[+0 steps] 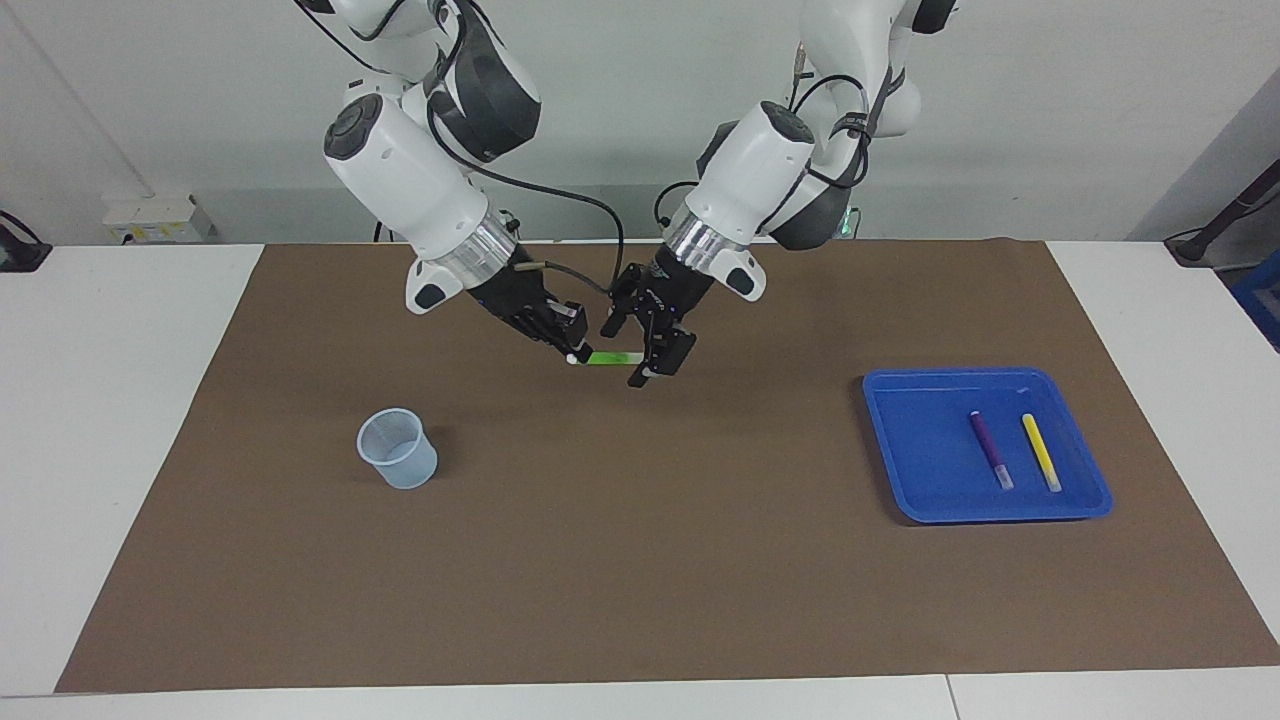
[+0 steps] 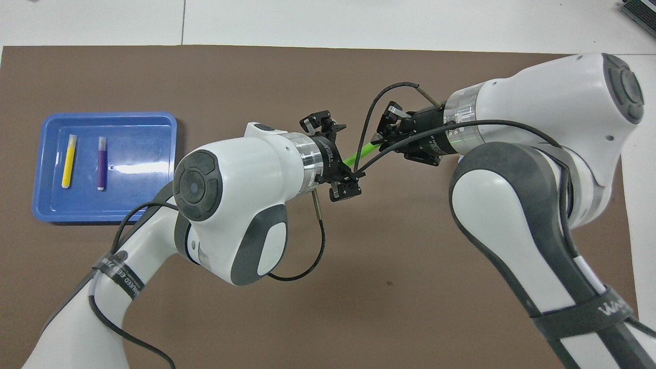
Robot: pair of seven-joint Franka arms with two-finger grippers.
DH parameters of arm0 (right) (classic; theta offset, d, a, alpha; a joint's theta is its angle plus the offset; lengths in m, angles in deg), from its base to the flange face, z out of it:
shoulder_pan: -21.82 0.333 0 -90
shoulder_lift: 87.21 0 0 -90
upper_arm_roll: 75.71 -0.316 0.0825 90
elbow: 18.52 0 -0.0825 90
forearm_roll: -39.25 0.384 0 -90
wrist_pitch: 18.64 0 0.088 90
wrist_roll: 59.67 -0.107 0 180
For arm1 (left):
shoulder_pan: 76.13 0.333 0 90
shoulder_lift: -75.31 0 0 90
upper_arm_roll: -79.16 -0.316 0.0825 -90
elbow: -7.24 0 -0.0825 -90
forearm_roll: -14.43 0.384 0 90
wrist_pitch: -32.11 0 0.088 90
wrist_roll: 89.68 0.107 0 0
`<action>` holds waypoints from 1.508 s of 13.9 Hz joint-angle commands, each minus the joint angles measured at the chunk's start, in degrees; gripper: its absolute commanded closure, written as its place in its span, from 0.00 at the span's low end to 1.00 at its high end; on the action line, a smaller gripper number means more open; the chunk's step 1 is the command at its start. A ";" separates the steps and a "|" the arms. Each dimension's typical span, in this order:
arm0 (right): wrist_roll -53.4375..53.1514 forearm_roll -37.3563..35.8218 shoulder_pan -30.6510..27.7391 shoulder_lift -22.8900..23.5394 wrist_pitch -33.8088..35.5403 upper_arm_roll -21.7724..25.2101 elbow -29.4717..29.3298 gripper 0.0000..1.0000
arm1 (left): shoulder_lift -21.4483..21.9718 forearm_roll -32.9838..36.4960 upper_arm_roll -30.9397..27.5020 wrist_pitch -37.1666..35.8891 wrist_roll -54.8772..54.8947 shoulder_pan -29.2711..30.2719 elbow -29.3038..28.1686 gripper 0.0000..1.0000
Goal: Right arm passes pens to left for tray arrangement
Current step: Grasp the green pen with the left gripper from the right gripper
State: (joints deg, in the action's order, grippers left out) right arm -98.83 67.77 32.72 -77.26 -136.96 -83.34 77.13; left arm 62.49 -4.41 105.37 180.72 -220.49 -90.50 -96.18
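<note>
Green pen (image 1: 612, 357) clamped in right pincer (image 1: 573, 350); its free end between left pincer's (image 1: 636, 350) spread fingers.

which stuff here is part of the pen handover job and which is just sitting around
In the job:
- green pen, held by right gripper
- left gripper, open around it

Lying about:
- purple pen, yellow pen in blue tray
- clear cup
- brown mat
</note>
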 commanded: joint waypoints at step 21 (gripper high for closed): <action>-0.47 1.53 -0.09 -0.72 -1.13 -0.11 1.21 0.15 | 0.44 3.99 -0.98 2.74 -0.33 -1.19 -1.71 1.00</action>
State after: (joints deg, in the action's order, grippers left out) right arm -98.86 68.40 32.72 -77.43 -137.14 -83.33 77.43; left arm 62.39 -2.26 104.99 183.48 -221.05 -91.42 -97.58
